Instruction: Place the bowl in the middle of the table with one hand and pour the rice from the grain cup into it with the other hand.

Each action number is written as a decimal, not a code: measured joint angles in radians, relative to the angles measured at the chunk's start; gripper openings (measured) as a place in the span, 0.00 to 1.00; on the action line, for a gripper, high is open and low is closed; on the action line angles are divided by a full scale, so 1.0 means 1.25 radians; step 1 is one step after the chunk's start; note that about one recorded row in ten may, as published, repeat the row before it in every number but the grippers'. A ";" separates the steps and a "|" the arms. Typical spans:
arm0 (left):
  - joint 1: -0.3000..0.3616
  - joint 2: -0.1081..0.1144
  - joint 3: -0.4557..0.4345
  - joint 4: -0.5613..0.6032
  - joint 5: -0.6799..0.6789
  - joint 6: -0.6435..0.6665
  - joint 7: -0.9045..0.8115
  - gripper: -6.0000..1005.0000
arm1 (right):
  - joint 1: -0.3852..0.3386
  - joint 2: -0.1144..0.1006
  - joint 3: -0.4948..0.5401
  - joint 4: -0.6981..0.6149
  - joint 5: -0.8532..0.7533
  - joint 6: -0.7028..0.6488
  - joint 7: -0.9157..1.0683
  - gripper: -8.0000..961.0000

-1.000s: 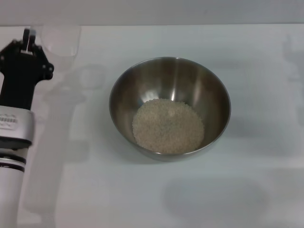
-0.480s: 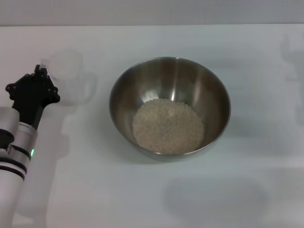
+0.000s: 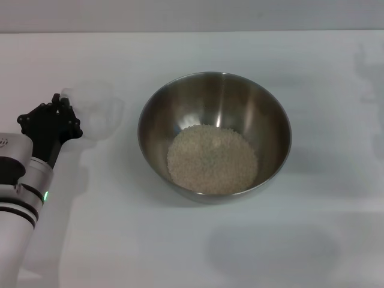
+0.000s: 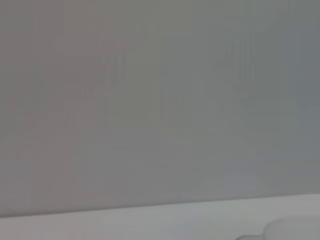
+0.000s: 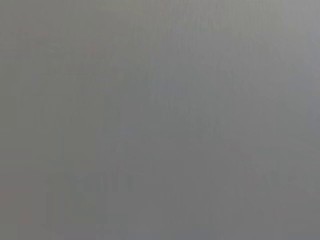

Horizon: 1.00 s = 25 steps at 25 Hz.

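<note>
To the right of left end effector (image 3: 58, 105): grain cup (image 3: 91, 110).

The left arm reaches forward along the left edge of the head view — white forearm with black bands, black wrist, black left gripper (image 3: 59, 103) at its far end. Its fingers are closed. The right arm shows in no view.
</note>
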 joint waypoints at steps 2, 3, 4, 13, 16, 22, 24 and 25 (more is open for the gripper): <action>-0.001 0.001 0.000 0.000 0.000 -0.006 0.000 0.05 | -0.002 0.000 0.001 0.000 0.000 -0.003 0.000 0.51; -0.002 0.002 0.000 0.000 0.000 -0.010 0.000 0.05 | -0.002 0.000 0.001 0.000 0.000 -0.003 0.000 0.51; -0.002 0.002 0.000 -0.002 0.001 -0.013 0.000 0.05 | -0.002 0.000 0.002 0.000 -0.001 -0.003 0.000 0.51; 0.025 0.006 0.001 -0.011 0.005 -0.010 0.004 0.38 | -0.002 0.000 0.002 0.002 0.001 0.002 0.000 0.51; 0.073 0.010 0.009 -0.025 0.018 0.047 -0.001 0.49 | 0.000 0.000 0.009 0.004 0.003 0.003 0.000 0.51; 0.142 0.007 0.012 -0.029 0.087 0.187 -0.019 0.54 | 0.000 0.003 0.032 0.005 0.004 0.012 0.000 0.51; 0.146 0.005 0.009 0.003 0.114 0.321 -0.061 0.55 | -0.006 0.005 0.031 0.008 0.002 0.010 -0.005 0.51; 0.137 0.006 0.009 0.018 0.115 0.345 -0.080 0.55 | -0.009 0.006 0.028 0.012 0.000 0.010 -0.008 0.51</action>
